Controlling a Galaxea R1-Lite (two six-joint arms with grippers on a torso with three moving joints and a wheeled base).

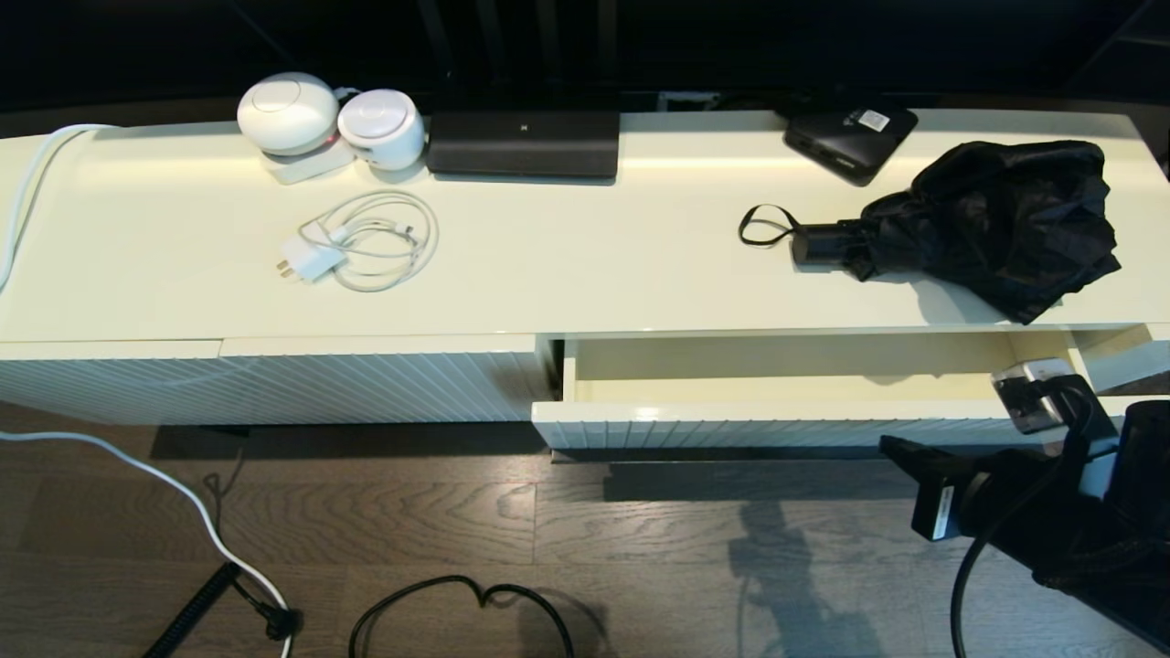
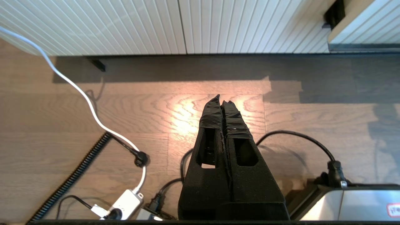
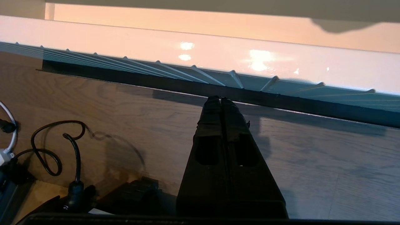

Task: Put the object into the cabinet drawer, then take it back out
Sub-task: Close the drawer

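Observation:
The black folding umbrella [image 1: 996,219] lies on the cabinet top at the right, its short handle [image 1: 823,245] and wrist loop [image 1: 763,224] pointing left. Below it the cabinet drawer [image 1: 777,382] stands pulled out, and its glossy interior holds nothing. My right arm [image 1: 1051,493] is low at the right, in front of the drawer. Its gripper [image 3: 220,99] is shut and empty, with its tips just short of the dark bar handle [image 3: 281,100] under the ribbed front [image 3: 281,84]. My left gripper [image 2: 222,100] hangs shut and empty over the floor, facing the cabinet.
A flat black box [image 1: 850,137] with a white sticker, a black rectangular device [image 1: 523,142], two white round devices [image 1: 288,111] and a white charger with coiled cable [image 1: 366,242] lie on the top. Cables [image 1: 457,594] run across the wooden floor. A ribbed panel [image 1: 274,384] closes the left side.

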